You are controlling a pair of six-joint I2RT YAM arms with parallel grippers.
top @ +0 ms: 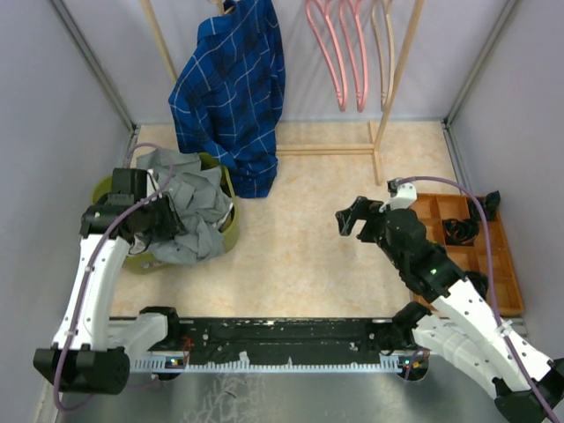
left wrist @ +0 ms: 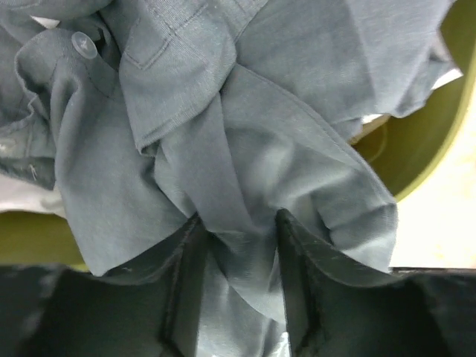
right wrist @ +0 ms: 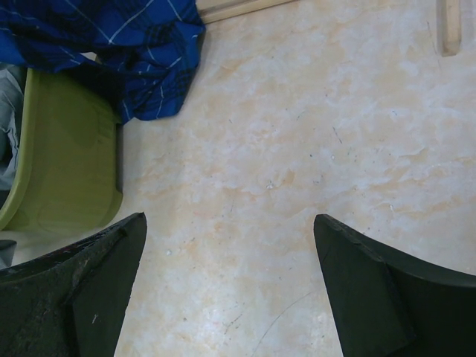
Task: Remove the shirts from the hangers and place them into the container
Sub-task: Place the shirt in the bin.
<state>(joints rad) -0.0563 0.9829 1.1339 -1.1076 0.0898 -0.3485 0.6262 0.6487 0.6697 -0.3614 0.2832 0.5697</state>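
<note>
**Hazards.** At the left edge of the table, the left gripper (left wrist: pixel 239 223) sits low over the olive-green rectangular plastic basin (top: pixel 226 236). Its jaws are clamped on a fold of the plain grey cloth shirt (left wrist: pixel 245 149). The grey shirt is heaped in the basin, and part of it drapes over the rim on the near-right side.
- If the arm lifts without letting go, the pinched fold would likely drag the shirt back out.
- If the fold is released while cloth hangs over the rim, the overhanging weight could slide the heap onto the table (top: pixel 300 247).

The right gripper (right wrist: pixel 229 223) hovers over bare table right of centre, its jaws wide apart and holding nothing. The orange divided plastic tray (top: pixel 509 273) lies just beside that arm at the right edge, so a sweep outward could strike it.

Farther back, the blue shirt with thin white check lines (top: pixel 233 88) hangs on the straight wooden rack (top: pixel 401 79) and is not yet taken off. Its hem reaches down to the basin's far rim. A sideways pull could rock the rack or shake the bare pink curved hangers (top: pixel 339 53) loose.

**Clearance.** The centre of the table between the basin and the tray is open. Walls close in the left, right and far edges. The rack's base rail crosses the far side.
</note>
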